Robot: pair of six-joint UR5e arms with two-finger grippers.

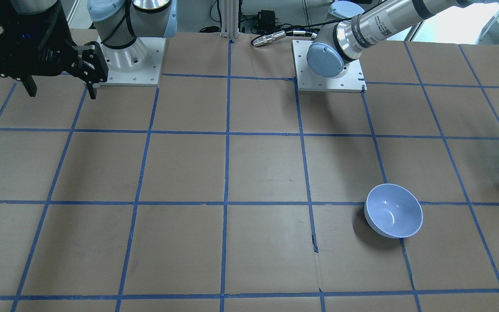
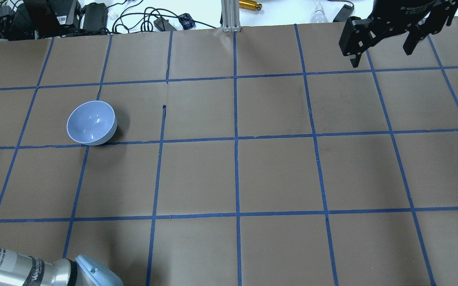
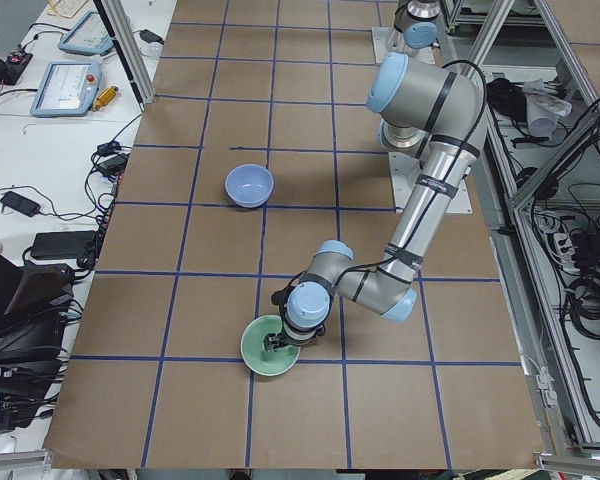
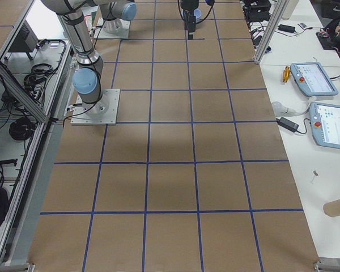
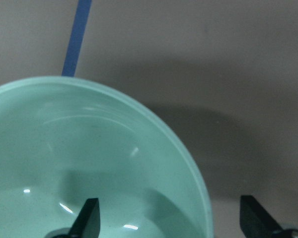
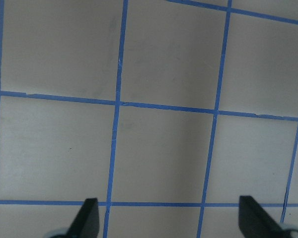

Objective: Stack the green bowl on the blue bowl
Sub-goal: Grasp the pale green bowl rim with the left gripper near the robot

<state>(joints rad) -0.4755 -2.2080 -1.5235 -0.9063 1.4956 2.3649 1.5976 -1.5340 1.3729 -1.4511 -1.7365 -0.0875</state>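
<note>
Glossy mint green bowl [image 5: 89,148], round & deep, thin pale rim; left fingers [image 5: 88,218] wide apart astride rim. Periwinkle blue bowl [image 2: 92,122] glossy too. Far-side right fingers [image 6: 87,218] spread, empty.

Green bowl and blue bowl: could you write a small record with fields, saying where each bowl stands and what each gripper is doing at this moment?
green bowl: upright on the table, toward the robot's left end, apart from the blue bowl
blue bowl: upright, empty, alone on the table
left gripper: open, one finger inside the green bowl, the other outside its rim
right gripper: open, empty, raised over the table, far from both bowls
stack: not yet done
</note>
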